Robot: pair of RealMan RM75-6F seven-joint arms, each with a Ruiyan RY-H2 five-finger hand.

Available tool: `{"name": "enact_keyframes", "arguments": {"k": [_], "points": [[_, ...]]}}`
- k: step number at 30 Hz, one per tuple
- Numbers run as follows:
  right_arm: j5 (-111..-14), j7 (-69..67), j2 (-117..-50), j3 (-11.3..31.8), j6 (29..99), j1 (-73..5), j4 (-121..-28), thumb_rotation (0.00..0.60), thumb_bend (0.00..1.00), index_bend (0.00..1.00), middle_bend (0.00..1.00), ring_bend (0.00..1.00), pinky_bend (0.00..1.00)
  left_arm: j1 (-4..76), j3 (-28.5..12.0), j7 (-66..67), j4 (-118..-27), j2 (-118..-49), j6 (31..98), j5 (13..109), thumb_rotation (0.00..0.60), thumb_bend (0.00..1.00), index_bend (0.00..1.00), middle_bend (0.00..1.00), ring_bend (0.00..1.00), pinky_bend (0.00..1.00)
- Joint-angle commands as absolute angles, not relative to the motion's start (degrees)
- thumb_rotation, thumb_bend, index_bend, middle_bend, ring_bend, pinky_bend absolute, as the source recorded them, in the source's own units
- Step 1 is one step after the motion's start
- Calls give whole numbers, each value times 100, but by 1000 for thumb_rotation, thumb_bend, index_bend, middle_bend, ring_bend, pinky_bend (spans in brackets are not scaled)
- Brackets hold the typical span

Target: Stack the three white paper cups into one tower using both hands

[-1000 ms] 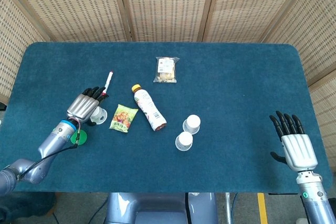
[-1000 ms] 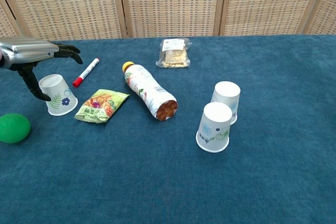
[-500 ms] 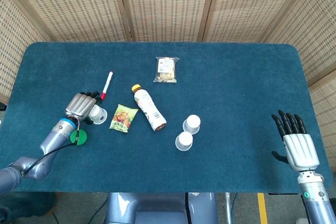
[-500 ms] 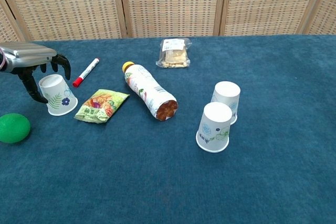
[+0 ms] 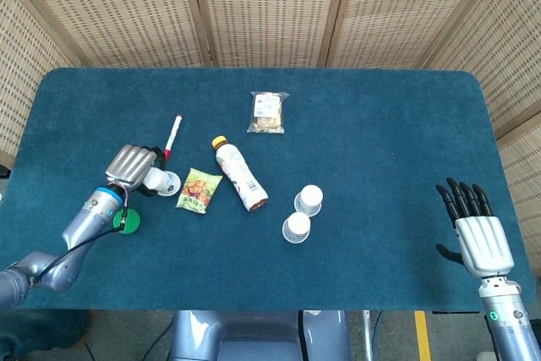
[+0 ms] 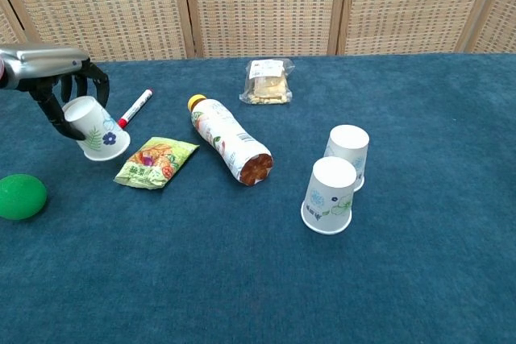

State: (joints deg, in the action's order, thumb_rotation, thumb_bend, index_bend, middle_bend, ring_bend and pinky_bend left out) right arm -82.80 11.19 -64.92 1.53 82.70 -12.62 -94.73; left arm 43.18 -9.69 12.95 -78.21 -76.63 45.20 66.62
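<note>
Tilted paper cup gripped by left hand at 9 o'clock, right hand empty, fingers spread, at 4 o'clock

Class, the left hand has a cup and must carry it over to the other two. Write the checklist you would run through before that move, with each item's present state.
1. Left hand holds the cup: ok, fingers wrap it and it is tilted off the cloth.
2. Target cups upside down, standing side by side: ok.
3. Path free: not ok, the snack bag and the lying bottle are between; carry above them.
4. Right hand ready: ok, open, holding nothing.
5. Grip firmness: cannot tell.
</note>
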Motion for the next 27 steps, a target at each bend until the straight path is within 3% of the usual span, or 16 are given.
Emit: {"name": "enact_keyframes", "arguments": {"k": [1, 6, 11, 19, 27], "points": [[-8308, 1111, -6468, 179, 8287, -1238, -9508, 600, 0, 0, 0, 0, 0, 4494, -1316, 1251, -8912, -7152, 4827, 6983, 600, 69, 527, 383, 424, 434], [-8314, 1096, -6445, 212, 8271, -1206, -9539, 600, 0, 0, 0, 0, 0, 5039, -1680, 1829, -9674, -7011, 4662, 6783, 600, 68, 526, 383, 424, 420], [-8240, 1047, -6433, 257, 8182, -1196, -9526, 600, 0, 0, 0, 0, 0, 5932, -1929, 2464, -9785, -7318, 4101, 6021, 600, 68, 527, 383, 424, 416], [-8038, 888, -6396, 390, 8033, -1196, -9449, 600, 0, 0, 0, 0, 0, 7301, -1633, 3638, -9294, -8175, 3765, 4736, 600, 69, 529, 383, 424, 411], [-7872, 707, -6357, 485, 7881, -1197, -9343, 600, 0, 0, 0, 0, 0, 8116, -1413, 3976, -8629, -8964, 3794, 4040, 600, 70, 529, 383, 424, 408]]}}
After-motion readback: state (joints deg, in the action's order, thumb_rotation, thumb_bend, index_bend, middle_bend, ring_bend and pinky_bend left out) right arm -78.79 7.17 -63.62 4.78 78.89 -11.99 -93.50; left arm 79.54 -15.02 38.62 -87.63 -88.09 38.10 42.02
